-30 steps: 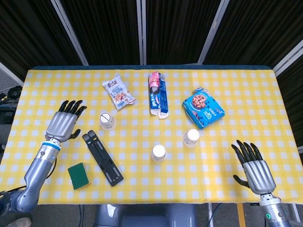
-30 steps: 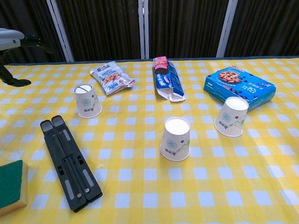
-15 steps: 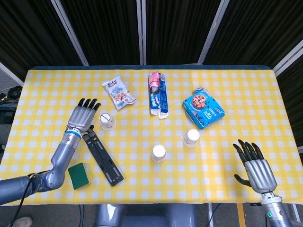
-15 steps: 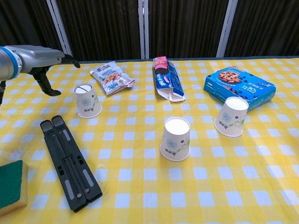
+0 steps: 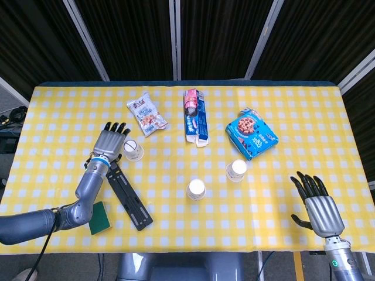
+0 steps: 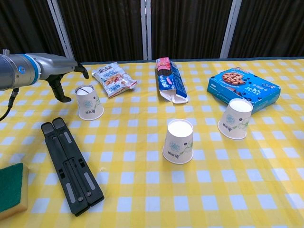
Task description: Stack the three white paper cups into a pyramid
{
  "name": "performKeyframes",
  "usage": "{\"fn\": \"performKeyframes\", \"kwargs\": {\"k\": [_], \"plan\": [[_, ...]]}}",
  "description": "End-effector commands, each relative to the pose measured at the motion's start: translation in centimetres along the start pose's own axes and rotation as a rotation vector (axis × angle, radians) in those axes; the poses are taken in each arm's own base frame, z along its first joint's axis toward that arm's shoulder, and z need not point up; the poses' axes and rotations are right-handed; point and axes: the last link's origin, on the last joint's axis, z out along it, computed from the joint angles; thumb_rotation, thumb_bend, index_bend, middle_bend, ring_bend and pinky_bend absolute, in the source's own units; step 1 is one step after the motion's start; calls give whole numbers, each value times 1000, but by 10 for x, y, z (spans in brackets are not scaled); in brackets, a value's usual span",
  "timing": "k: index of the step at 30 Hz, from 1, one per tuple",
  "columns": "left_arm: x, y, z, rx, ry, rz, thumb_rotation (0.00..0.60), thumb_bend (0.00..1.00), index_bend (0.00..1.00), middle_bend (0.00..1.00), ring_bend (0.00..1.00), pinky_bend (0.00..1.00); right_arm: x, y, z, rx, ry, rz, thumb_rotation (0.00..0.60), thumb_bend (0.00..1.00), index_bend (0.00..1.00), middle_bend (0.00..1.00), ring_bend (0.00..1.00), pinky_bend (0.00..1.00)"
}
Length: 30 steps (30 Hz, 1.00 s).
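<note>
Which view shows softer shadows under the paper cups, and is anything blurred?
Head view: even overhead light, hardly any shadow at the middle cup. Chest view: faint soft shadows at the cup bases, for instance the left cup; both views sharp, including the left hand.

Yellow-white checked tablecloth (image 5: 293, 117); white cups (image 6: 178, 141) (green print); blue cookie box (image 5: 251, 133).

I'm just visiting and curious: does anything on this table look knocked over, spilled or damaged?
Nothing is spilled. The three paper cups all stand upside down, and the right cup stands level. The pink-and-blue snack box lies on its side with an end flap open. The left hand is beside the left cup.
</note>
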Motion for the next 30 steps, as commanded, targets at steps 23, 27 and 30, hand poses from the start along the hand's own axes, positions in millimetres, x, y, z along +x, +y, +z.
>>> {"fn": "performKeyframes", "kwargs": {"k": [23, 27, 30], "plan": [[-4, 13, -5, -37, 27, -20, 600, 438, 418, 0, 0, 0, 0, -7, -4, 25, -12, -13, 600, 67, 99, 0, 0, 0], [0, 14, -12, -51, 49, -29, 600, 438, 426, 0, 0, 0, 0, -8, -6, 31, -12, -15, 600, 68, 98, 0, 0, 0], [12, 13, -23, -70, 91, -53, 600, 437, 428, 0, 0, 0, 1, -9, -6, 33, -9, -16, 600, 68, 98, 0, 0, 0]]}}
